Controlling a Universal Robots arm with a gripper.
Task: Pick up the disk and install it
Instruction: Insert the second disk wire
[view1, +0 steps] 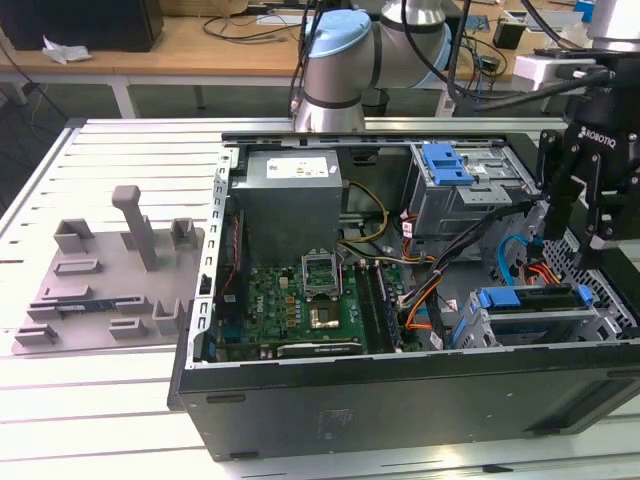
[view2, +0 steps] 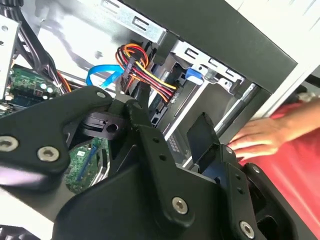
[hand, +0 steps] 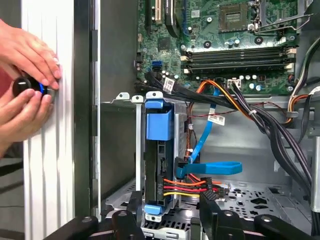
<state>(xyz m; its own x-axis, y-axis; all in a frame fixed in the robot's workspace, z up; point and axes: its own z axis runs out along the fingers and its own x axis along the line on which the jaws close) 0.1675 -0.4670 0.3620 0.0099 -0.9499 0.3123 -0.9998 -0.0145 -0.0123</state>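
On the white slatted counter (view1: 90, 420), near its left edge in the exterior view, a grey moulded plastic tray (view1: 110, 280) is lying. In the open black metal computer case (view1: 330, 410), the silver blue-railed disk (hand: 159, 131) is sitting in the drive cage (view1: 500, 335) at the right end, seemingly installed. The black pincer (view1: 572, 240) is hovering above it, released and empty.

Computer case (view1: 400, 420): black exterior, bare grey metal inside. Motherboard (view1: 300, 300): green. Carrier clips (view1: 445, 165) on the drive cages: blue. Cable bundle (hand: 180, 186): orange, red, yellow and black strands. Flat data cable (hand: 212, 167): light blue. Gripper (view1: 569, 252): black. Tabletop (view1: 100, 420): white, ribbed in parallel slats. Fixture plate (view1: 110, 290): grey. Sleeve (view2: 300, 170): red.
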